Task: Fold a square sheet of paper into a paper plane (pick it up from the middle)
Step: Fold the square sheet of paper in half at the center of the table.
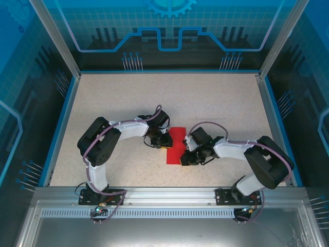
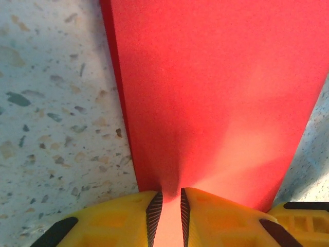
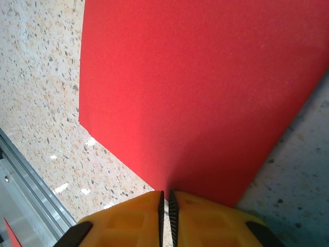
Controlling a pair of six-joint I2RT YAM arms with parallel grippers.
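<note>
The red sheet of paper [image 1: 176,146] lies mid-table between both arms and looks like a narrow strip from above. My left gripper [image 1: 165,141] meets its left side, and my right gripper [image 1: 186,156] meets its lower right edge. In the left wrist view the paper [image 2: 216,92] runs up into the narrow gap of the yellow left gripper [image 2: 169,206], with a darker second layer along its left edge. In the right wrist view the paper [image 3: 195,87] tapers into the almost closed right gripper [image 3: 165,203], which is at its edge but not yet pinching it.
The speckled table [image 1: 113,103] stretches wide behind and to both sides of the paper. A metal rail [image 3: 31,175] runs along the near edge, close to the right gripper. Blue enclosure walls [image 1: 56,113] ring the table.
</note>
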